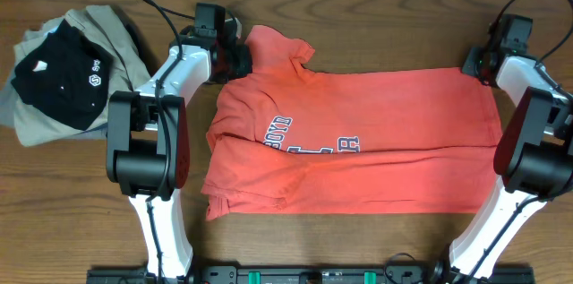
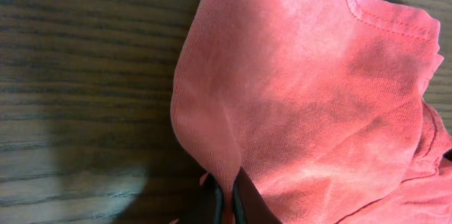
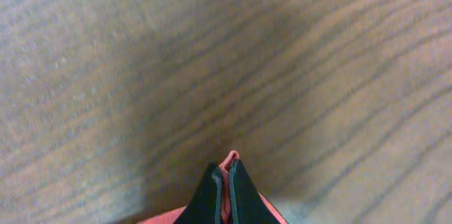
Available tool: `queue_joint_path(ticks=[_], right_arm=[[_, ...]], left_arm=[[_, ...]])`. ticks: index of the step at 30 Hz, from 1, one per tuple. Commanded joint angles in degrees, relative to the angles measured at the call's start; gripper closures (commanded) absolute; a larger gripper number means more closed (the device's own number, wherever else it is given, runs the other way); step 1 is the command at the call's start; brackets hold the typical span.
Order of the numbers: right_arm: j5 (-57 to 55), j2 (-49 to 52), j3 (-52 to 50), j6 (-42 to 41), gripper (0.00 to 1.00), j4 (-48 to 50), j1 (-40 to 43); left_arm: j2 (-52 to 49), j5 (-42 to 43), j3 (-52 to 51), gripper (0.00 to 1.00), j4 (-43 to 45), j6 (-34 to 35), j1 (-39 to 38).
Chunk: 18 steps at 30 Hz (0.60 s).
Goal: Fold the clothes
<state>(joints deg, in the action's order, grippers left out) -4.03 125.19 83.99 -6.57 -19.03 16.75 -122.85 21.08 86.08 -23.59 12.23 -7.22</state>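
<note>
Nearest the robot's bases, the coral-red T-shirt (image 1: 358, 141) lies spread sideways on the wooden table (image 1: 385, 15). Its near long edge appears to be folded up over part of the white-edged dark lettering. The shirt sits centred between the two arms.

At the shirt's far edge, the left gripper (image 2: 224, 206) is closed on cloth at the shoulder, near the collar. The wrist view shows red fabric caught between its dark fingers. The right gripper (image 3: 227, 185) is likewise closed, on a thin lip of red cloth at the far hem corner. Holding both far corners at once probably lets the arms lift that edge evenly and carry it toward the near side for the next fold.

Farthest off, at the far left corner and apart from the shirt, a black garment with a white logo (image 1: 58, 78) rests on khaki-grey clothing (image 1: 112, 33), seemingly set aside.

Count: two arms, two grippers, one red shirt, one black piece. The number of khaki-grey pieces cannot be told.
</note>
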Motion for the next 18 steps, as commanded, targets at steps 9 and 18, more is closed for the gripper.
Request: queue_joint_path(ticks=[9, 18], right_arm=[[-2.73, -8.13, 5.68, -4.31, 0.99, -27.12, 2.80], [-10.82, -16.22, 5.68, -7.13, 0.99, -49.68, 7.72]], left_arm=[[13.94, 0.61, 1.27, 0.94, -10.49, 0.52, 0.31], [21.57, -2.80, 1.27, 0.94, -38.51, 0.28, 0.31]])
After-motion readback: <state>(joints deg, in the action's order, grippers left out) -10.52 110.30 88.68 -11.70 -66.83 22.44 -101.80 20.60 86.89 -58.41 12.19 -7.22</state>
